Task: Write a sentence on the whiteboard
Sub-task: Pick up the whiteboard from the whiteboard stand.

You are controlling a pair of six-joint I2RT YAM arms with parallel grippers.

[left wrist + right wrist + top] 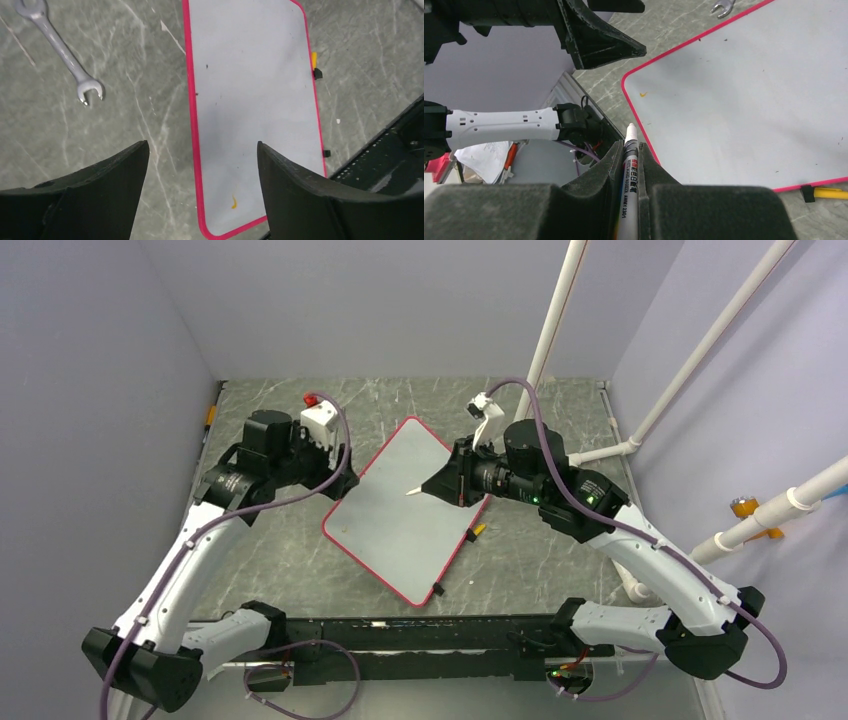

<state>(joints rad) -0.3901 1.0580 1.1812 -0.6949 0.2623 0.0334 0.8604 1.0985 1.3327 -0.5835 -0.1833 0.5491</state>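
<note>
Surface: grey-green marbled table [300,570] fills the middle of the top view. Lavender walls [400,300] stand behind it, and white pipes [560,310] run up the upper right.
Whiteboard [400,530]: lies flat on the table at the centre of the top view, turned like a diamond, with a red-pink frame all round.
Whiteboard handling: judged light, thin and stiff, with a slick face. It is likely to skate on the table under pen pressure, so it is best steadied by pressing on a frame edge or corner, away from the writing area.
Left gripper [202,145]: fingers wide apart and holding nothing, poised over the board's left frame edge at the lower centre of its wrist view.
Right gripper [630,150]: clamped on the marker [629,190], at centre right of the top view over the board's upper part.
Marker handling: a slim, rigid, smooth white barrel, gripped along its length with the pale end protruding. That end is held clear of the board.
Wrench [60,47]: lies on the table at the upper left of the left wrist view, apart from the board.
Yellow piece [831,193]: lies just beside the board's frame at the lower right of the right wrist view; what it is stays unclear.
Clip [317,74]: small and black, on the board's right edge.
Sentence: not yet readable. Only one small orange mark [233,202] shows near a corner, so the writing is judged barely begun.
</note>
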